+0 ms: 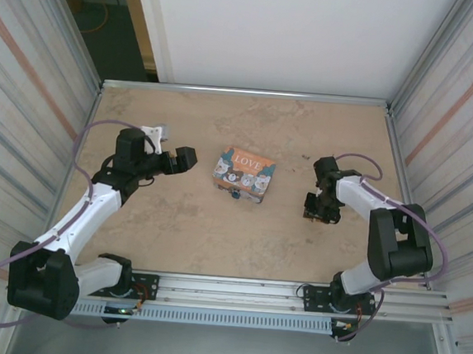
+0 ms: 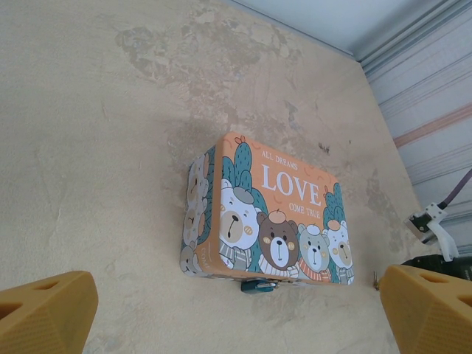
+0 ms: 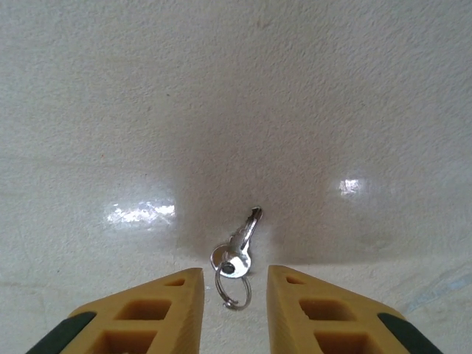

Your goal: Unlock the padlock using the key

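While tin (image 2: 273, 214) lies shut, padlock (image 2: 258, 286) at front

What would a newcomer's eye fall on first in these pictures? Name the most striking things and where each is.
The bright orange tin with cartoon bears and the word LOVE stands out mid-table, a tiny dark padlock at its near edge. Right of it, a small silvery key on a ring lies flat on the table between the yellow jaws of the right gripper, which stand apart on either side.
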Available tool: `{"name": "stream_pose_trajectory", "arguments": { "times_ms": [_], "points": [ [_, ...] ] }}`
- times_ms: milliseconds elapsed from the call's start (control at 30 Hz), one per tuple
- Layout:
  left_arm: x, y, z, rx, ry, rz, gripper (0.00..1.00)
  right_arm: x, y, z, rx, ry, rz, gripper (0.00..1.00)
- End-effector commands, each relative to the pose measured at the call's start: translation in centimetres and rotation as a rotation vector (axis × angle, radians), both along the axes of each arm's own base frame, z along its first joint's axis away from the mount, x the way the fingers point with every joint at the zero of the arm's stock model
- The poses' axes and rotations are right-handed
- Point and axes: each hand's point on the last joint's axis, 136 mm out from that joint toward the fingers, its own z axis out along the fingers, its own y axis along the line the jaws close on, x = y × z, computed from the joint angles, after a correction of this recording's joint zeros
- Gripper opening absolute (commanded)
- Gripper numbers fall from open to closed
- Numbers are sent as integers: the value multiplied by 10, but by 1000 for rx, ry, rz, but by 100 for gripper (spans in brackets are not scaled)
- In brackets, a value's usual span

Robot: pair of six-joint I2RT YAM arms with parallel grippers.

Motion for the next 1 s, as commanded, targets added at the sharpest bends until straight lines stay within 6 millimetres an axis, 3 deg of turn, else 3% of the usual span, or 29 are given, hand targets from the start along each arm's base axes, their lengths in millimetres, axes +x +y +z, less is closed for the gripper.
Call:
{"name": "stream_pose_trajectory", "arguments": {
  "times_ms": [0,300,533,767,967],
  "points": [
    [-3,1,-3,7,2,-12,99,1,0,-1,-25,17,-4,24],
    [-2,2,-3,9,0,-11,99,-7,-1,-12,-52,68,-3,12],
    [-2,2,-1,6,-1,-10,99,-5,-3,-8,-69,47,4,0],
    [-3,-3,6,-38,1,-25,99,18,7,32,-79,-163,86,0],
    [-3,-7,15,-128,39,-36,99,37,34,84,-33,-390,235,0]
  ]
}}
